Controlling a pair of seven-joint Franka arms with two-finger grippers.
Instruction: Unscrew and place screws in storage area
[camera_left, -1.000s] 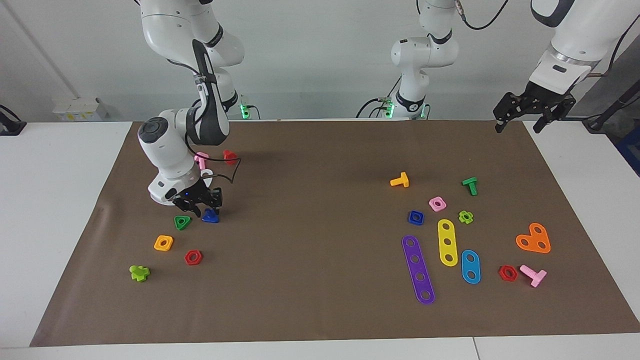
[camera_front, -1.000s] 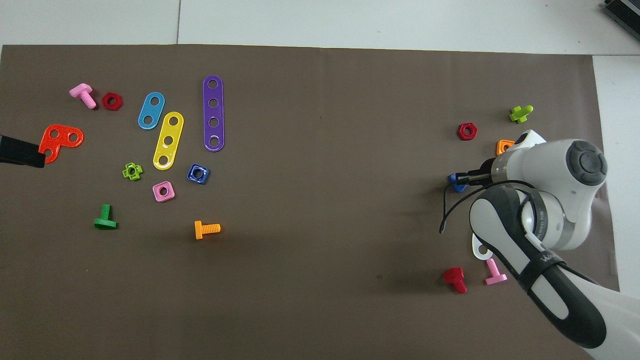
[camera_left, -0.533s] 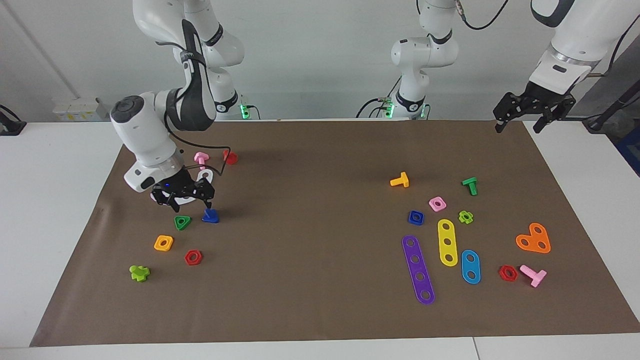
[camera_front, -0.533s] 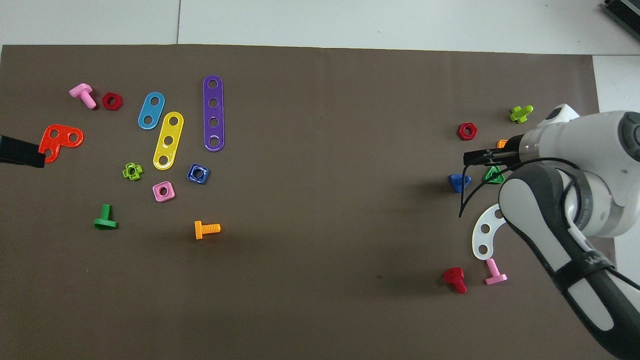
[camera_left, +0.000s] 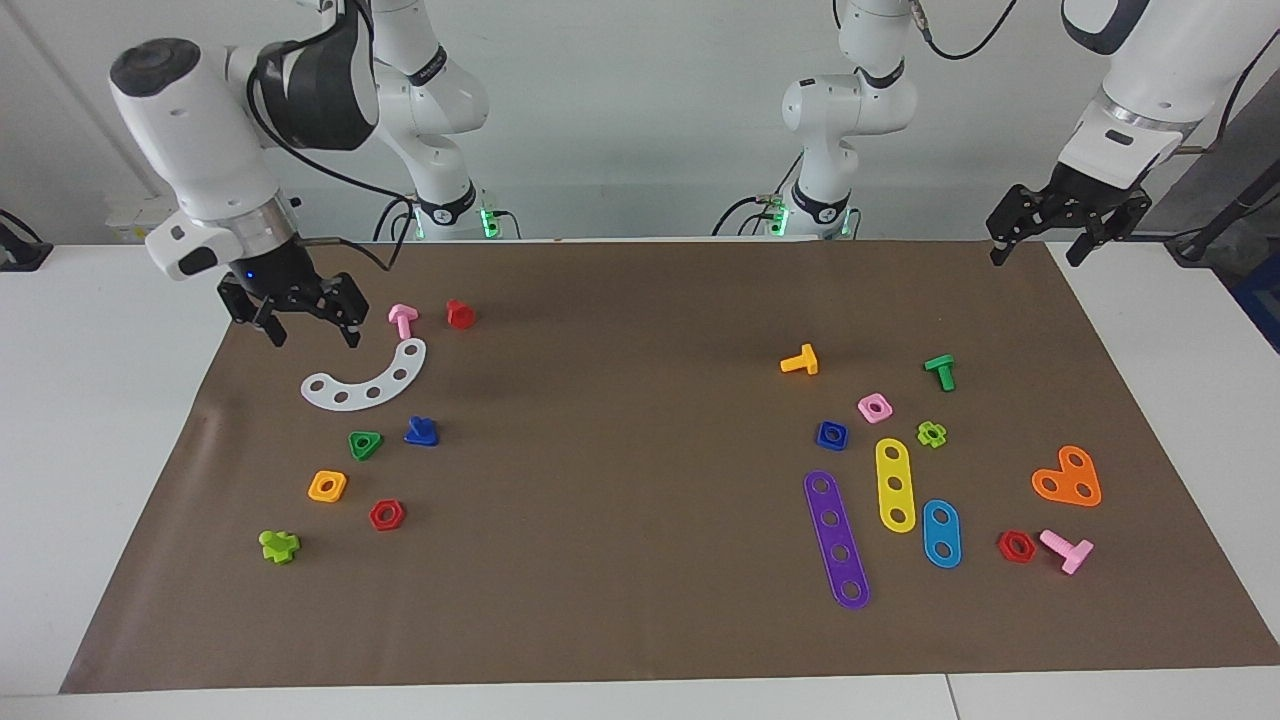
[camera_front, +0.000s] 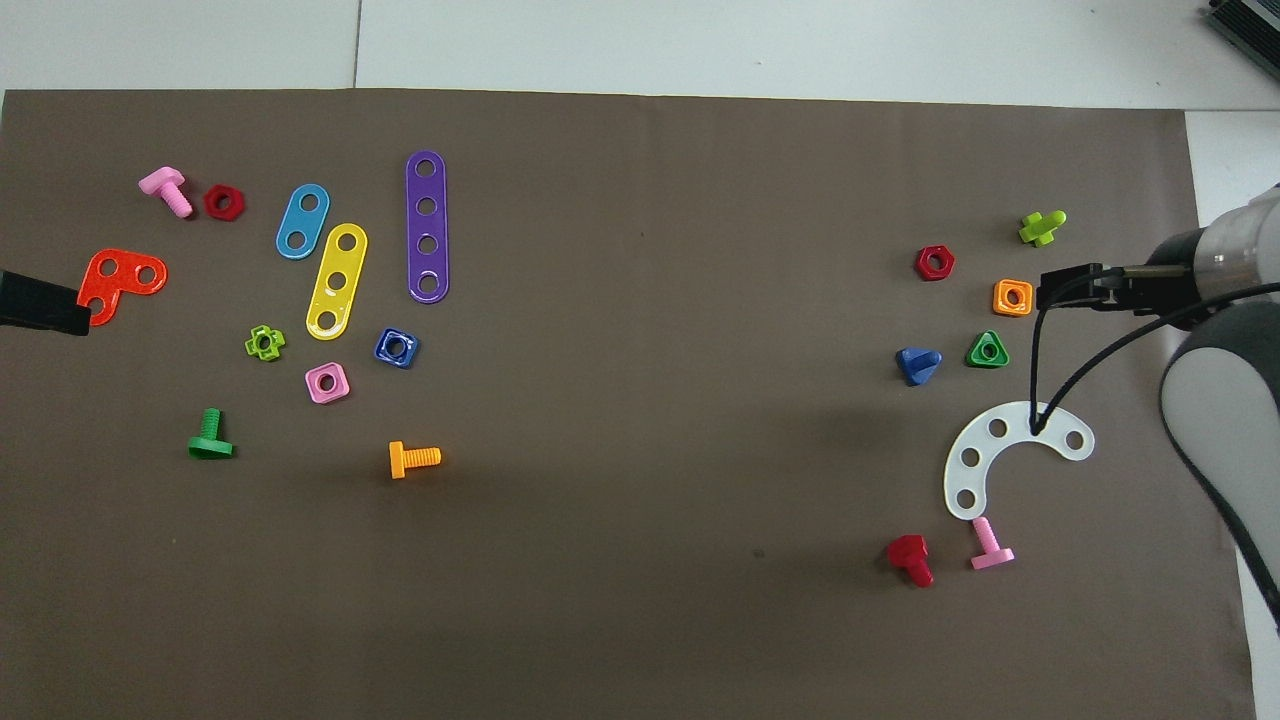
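The dark-blue screw (camera_left: 421, 432) lies by itself on the brown mat, beside a green triangular nut (camera_left: 365, 444); it also shows in the overhead view (camera_front: 917, 365). The storage area (camera_left: 300, 440) is the mat around the white curved strip (camera_left: 365, 380), which shows from above too (camera_front: 1000, 455). My right gripper (camera_left: 310, 332) is open and empty, raised over the mat's edge at the right arm's end, clear of the screw; its tip shows from above (camera_front: 1075, 290). My left gripper (camera_left: 1035, 245) waits open over the mat's corner at the left arm's end.
An orange nut (camera_left: 327, 486), red nut (camera_left: 386, 515), lime bolt (camera_left: 279, 545), pink bolt (camera_left: 402, 320) and red bolt (camera_left: 460, 314) lie around the strip. Purple (camera_left: 836, 538), yellow and blue strips, nuts and bolts lie toward the left arm's end.
My right gripper was down at the blue screw, then opened, rose and drew back toward its end of the table. The screw stays on the mat. The left arm has not moved.
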